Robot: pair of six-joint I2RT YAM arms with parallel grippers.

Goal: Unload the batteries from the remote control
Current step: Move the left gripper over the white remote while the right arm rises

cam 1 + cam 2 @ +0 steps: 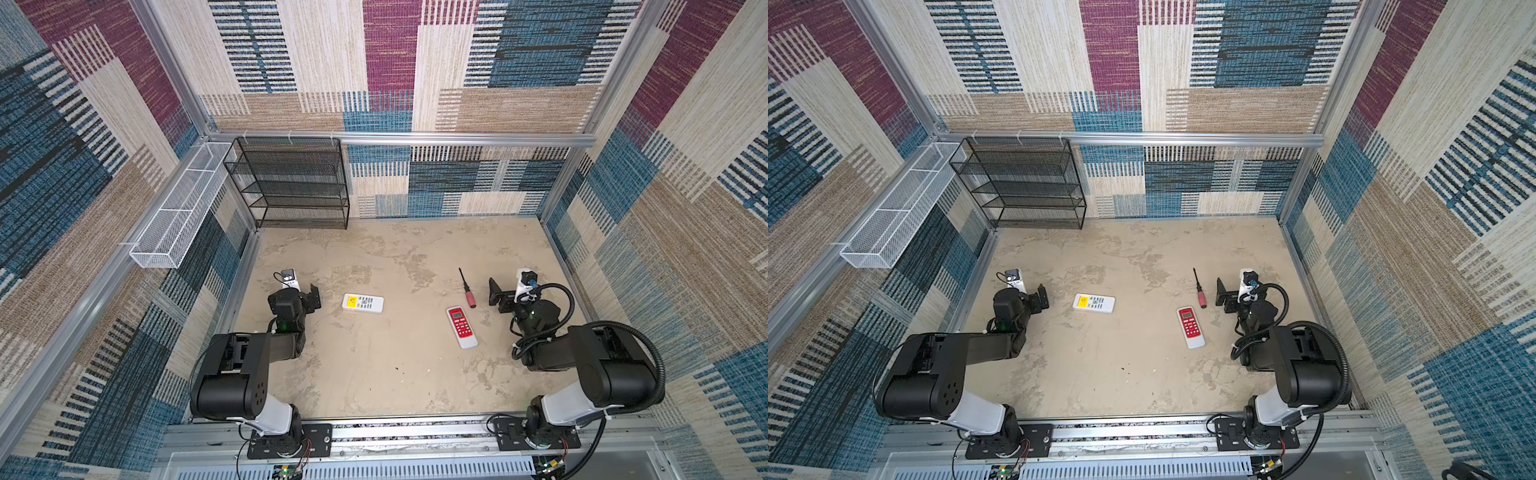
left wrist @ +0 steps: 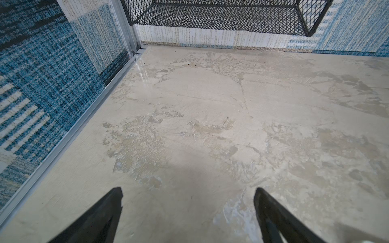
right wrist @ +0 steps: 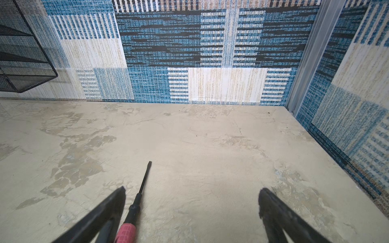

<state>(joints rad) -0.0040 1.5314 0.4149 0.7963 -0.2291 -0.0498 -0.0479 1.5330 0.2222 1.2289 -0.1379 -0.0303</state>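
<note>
Two remote controls lie face up on the beige table in both top views: a white one with a yellow sticker (image 1: 363, 303) (image 1: 1094, 303) and a red-faced one (image 1: 461, 327) (image 1: 1190, 327). No batteries show in any view. My left gripper (image 1: 307, 297) (image 1: 1040, 297) (image 2: 188, 191) hovers left of the white remote, open and empty. My right gripper (image 1: 498, 297) (image 1: 1225, 296) (image 3: 192, 191) stands open to the right of the red remote. A red-handled screwdriver (image 1: 467, 287) (image 1: 1200, 287) (image 3: 136, 202) lies on the table close to one right fingertip (image 3: 120, 195), not gripped.
A black mesh rack (image 1: 291, 183) (image 2: 221, 14) hangs on the back wall at the left. A white mesh basket (image 1: 183, 208) is fixed along the left wall. Patterned walls with aluminium rails (image 1: 395, 139) close in the table on three sides.
</note>
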